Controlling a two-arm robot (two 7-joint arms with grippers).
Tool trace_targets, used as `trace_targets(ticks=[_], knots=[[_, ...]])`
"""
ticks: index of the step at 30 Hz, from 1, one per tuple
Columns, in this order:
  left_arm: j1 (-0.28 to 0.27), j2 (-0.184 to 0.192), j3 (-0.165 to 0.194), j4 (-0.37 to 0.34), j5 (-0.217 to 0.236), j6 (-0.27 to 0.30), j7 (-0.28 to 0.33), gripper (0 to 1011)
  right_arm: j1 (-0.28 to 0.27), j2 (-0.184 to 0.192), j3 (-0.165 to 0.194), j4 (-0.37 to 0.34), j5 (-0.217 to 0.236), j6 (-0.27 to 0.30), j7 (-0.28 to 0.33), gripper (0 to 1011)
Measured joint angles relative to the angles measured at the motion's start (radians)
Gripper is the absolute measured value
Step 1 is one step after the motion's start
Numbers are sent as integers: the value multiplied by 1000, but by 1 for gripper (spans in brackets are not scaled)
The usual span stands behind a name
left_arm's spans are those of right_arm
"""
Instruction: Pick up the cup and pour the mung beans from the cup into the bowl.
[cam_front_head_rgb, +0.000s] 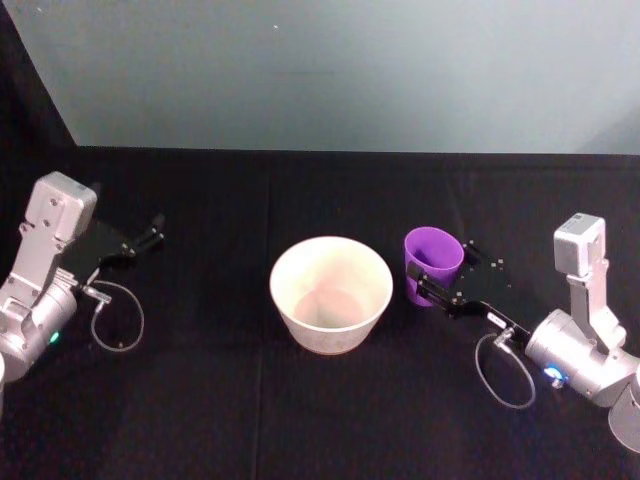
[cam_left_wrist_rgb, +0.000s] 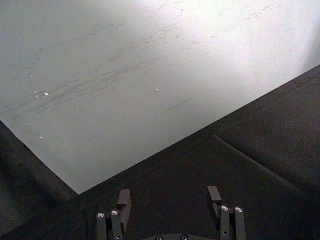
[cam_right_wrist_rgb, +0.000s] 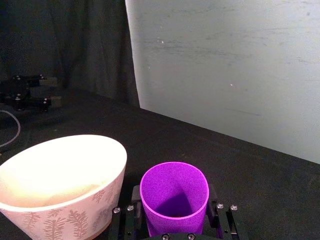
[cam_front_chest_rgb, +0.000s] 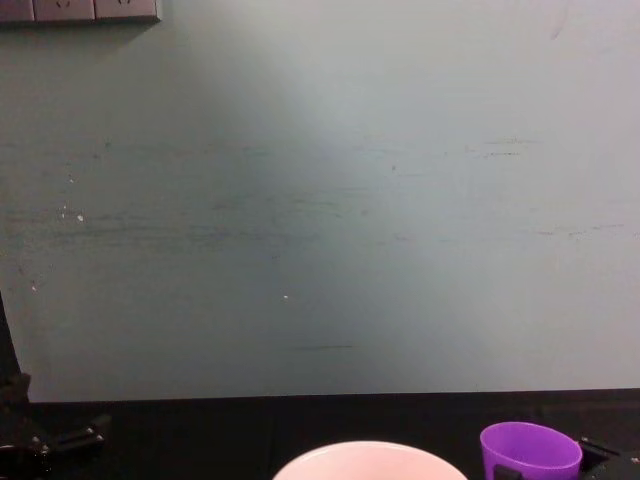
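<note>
While cup (cam_front_head_rgb: 433, 262) stands upright, mouth up | right claw (cam_front_head_rgb: 441, 272) clamps it | left claw (cam_left_wrist_rgb: 169, 196) wide

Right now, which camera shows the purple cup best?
The right wrist view: the cup sits close up inside the right gripper, and you look down into its mouth. The head view shows the whole cup, small, beside the bowl; the chest view catches its upper part at the bottom edge.
</note>
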Motion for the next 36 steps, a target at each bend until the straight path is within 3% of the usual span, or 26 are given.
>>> trace_targets(ticks=[5,9,15,21,23,26,31,36], knots=[[0,0,0,0,0,0,0,1000,-11,2,19,-18,15,-1,18,726],[0,0,0,0,0,0,0,1000,-32,10,47,-71,39,35,21,722],[0,0,0,0,0,0,0,1000,-86,47,107,-224,104,131,-7,722],[0,0,0,0,0,0,0,1000,-119,113,151,-384,163,236,-23,722],[0,0,0,0,0,0,0,1000,-120,122,153,-398,167,248,-24,722],[0,0,0,0,0,0,0,1000,-118,163,161,-466,179,310,-43,722],[0,0,0,0,0,0,0,1000,-101,206,163,-522,199,390,-72,722],[0,0,0,0,0,0,0,1000,-94,227,160,-546,208,418,-92,722]])
